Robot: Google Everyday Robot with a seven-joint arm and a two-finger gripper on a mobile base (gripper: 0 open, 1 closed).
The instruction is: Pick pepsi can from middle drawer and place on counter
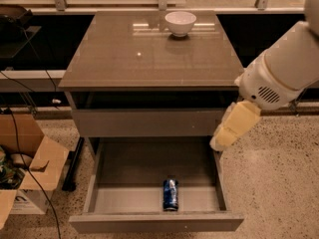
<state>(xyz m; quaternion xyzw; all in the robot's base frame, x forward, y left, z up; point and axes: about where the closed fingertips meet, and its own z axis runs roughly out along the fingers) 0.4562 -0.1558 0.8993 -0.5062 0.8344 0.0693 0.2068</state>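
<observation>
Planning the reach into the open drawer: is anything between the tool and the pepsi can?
Nothing visible does. The tool hangs by the right rear corner of the open middle drawer. The pepsi can sits alone near the drawer's front wall, uncovered from above.

The bowl (180,23) stands near the back edge of the counter (139,59). Under the front edge the middle drawer (129,166) is open, the pepsi can (170,194) inside near its front. The gripper (220,141) hangs below the front right corner, above the drawer's right wall.
</observation>
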